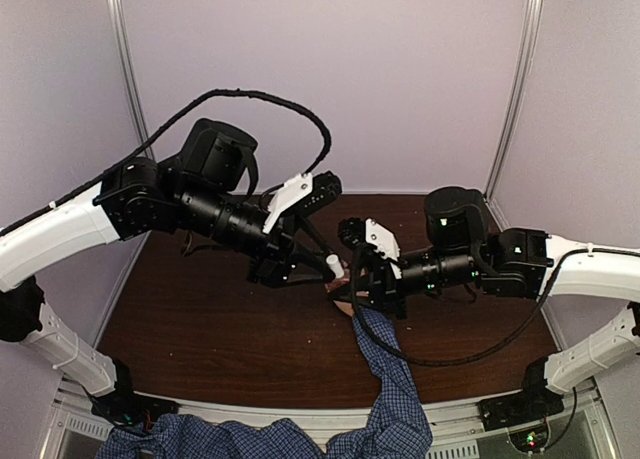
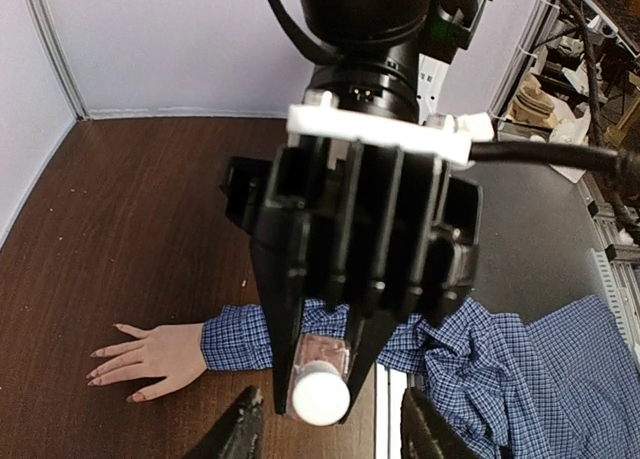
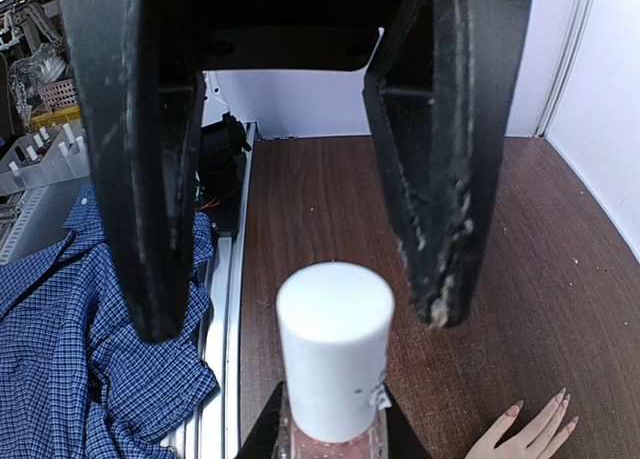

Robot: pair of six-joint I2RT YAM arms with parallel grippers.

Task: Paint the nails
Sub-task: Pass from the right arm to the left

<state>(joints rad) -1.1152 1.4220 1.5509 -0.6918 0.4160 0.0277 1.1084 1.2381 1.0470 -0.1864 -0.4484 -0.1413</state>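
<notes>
A light-skinned hand [image 2: 150,359] with a blue checked sleeve [image 2: 240,336] lies flat on the brown table. Its pinkish nails [image 2: 96,354] show at the fingertips, also in the right wrist view [image 3: 514,410]. My right gripper [image 3: 333,424] is shut on a small nail-polish bottle [image 2: 320,359] with a white cap [image 3: 335,349], held above the hand. My left gripper [image 2: 329,399] is open, its fingers [image 3: 440,229] on either side of the cap without touching it. From above, both grippers [image 1: 340,271] meet over the hand [image 1: 345,301].
The table [image 1: 200,319] has purple walls at the back and sides. A metal rail [image 3: 225,309] runs along the near edge. The person's checked shirt [image 1: 390,399] bunches over that rail. Cables loop from both arms.
</notes>
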